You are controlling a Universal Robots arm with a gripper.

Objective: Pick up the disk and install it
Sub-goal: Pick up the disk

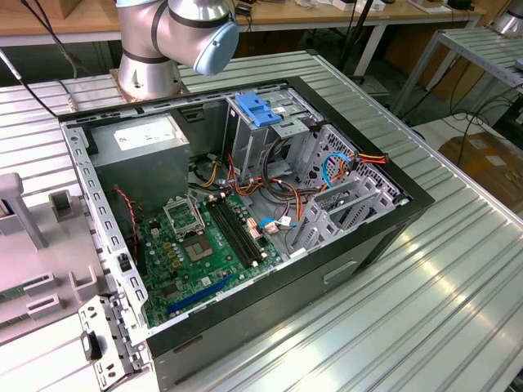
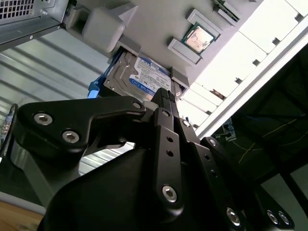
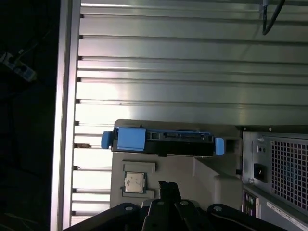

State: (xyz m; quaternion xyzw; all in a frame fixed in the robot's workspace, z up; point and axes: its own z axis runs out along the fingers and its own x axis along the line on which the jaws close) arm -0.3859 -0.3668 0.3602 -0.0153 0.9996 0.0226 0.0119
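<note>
In the exterior view, an open case [image 1: 343,269] is seen lying on a ribbed metal surface [image 1: 425,327], with the arm [image 1: 176,33] standing behind it. Inside the case, a power supply [image 1: 139,151], a blue-latched cage [image 1: 257,110] and a motherboard [image 1: 192,245] are exposed. A grey fixture [image 1: 33,269] is set on the surface at the exterior view's left, just beside the case.

In the second wrist view, the disk [image 2: 144,77] is seen standing on edge in a recess of the fixture [image 2: 159,24], its label turned toward the camera. A chip [image 2: 197,38] is seated in a separate pocket near it. The end effector [image 2: 164,92] is held before the disk with its fingers drawn together, and nothing is gripped between them.

In the first wrist view, the disk [image 3: 163,140] is seen edge-on, with blue rails at both ends. It rests in the fixture, between the bare surface and the chip [image 3: 134,182]. The tip of the end effector [image 3: 166,184] is placed near the chip, apart from the disk.
</note>
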